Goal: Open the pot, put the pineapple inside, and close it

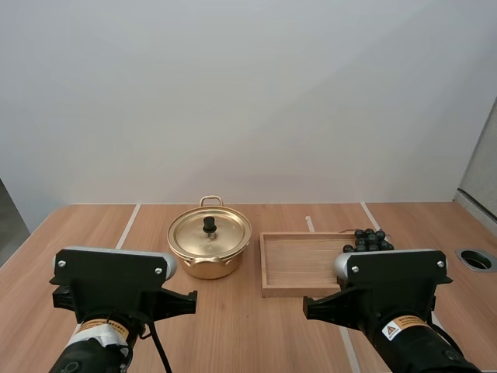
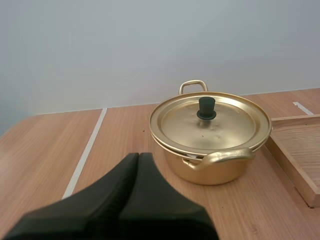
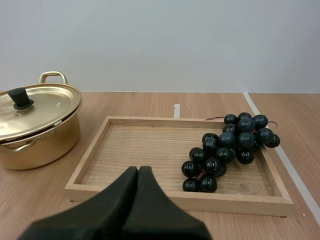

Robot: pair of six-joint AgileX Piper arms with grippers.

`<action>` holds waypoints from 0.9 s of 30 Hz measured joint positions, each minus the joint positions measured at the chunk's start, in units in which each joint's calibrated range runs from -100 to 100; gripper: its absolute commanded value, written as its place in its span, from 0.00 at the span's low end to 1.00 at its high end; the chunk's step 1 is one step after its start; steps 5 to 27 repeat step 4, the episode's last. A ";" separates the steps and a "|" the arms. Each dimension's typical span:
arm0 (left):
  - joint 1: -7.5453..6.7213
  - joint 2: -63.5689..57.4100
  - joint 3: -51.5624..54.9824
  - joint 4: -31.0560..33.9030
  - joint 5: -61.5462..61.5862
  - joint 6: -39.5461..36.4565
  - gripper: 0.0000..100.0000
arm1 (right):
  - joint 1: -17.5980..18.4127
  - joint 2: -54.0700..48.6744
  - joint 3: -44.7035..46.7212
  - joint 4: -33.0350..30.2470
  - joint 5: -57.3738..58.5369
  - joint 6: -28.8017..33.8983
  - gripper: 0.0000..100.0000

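Gold pot, upright on the table, two loop handles; lid seated closed, black knob uppermost. Bunch of dark grapes lying in the right half of the wooden tray beside the pot.

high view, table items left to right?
pot → wooden tray → grapes at the tray's right end → round hole in the tabletop
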 measured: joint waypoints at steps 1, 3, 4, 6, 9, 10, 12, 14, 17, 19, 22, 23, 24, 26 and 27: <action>0.00 0.00 0.00 0.00 0.00 0.00 0.00 | 0.00 0.00 0.00 0.00 0.00 0.00 0.00; 0.00 0.00 0.00 0.00 0.00 0.00 0.00 | 0.00 0.00 0.00 0.00 0.00 0.00 0.00; 0.00 0.00 0.00 0.00 0.00 0.00 0.00 | 0.00 0.00 0.00 0.00 0.00 0.00 0.00; 0.00 0.00 0.00 0.00 0.00 0.00 0.00 | 0.00 0.00 0.00 0.00 0.00 0.00 0.00; 0.00 0.00 0.00 0.00 0.00 0.00 0.00 | 0.00 0.00 0.00 0.00 0.00 0.00 0.00; 0.00 0.00 0.00 0.00 0.00 0.00 0.00 | 0.00 0.00 0.00 0.00 0.00 0.00 0.00; 0.00 0.00 0.00 0.00 0.00 0.00 0.00 | 0.00 0.00 0.00 0.00 0.00 0.00 0.00; 0.00 0.00 0.00 0.00 0.00 0.00 0.00 | 0.00 0.00 0.00 0.00 0.00 0.00 0.00; 0.00 0.00 0.00 0.00 0.00 0.00 0.00 | 0.00 0.00 0.00 0.00 0.00 0.00 0.00; 0.00 0.00 0.00 0.00 0.00 0.00 0.00 | 0.00 0.00 0.00 0.00 0.00 0.00 0.00; 0.00 0.00 0.00 0.00 0.00 0.00 0.00 | 0.00 0.00 0.00 0.00 0.00 0.00 0.00; 0.00 0.00 0.00 0.00 0.00 0.00 0.00 | 0.00 0.00 0.00 0.00 0.00 0.00 0.00; 0.00 0.00 0.00 0.00 0.00 0.00 0.00 | 0.00 0.00 0.00 0.00 0.00 0.00 0.00; 0.00 0.00 0.00 0.00 0.00 0.00 0.00 | 0.00 0.00 0.00 0.00 0.00 0.00 0.00; 0.00 0.00 0.00 0.00 0.00 0.00 0.00 | 0.00 0.00 0.00 0.00 0.00 0.00 0.00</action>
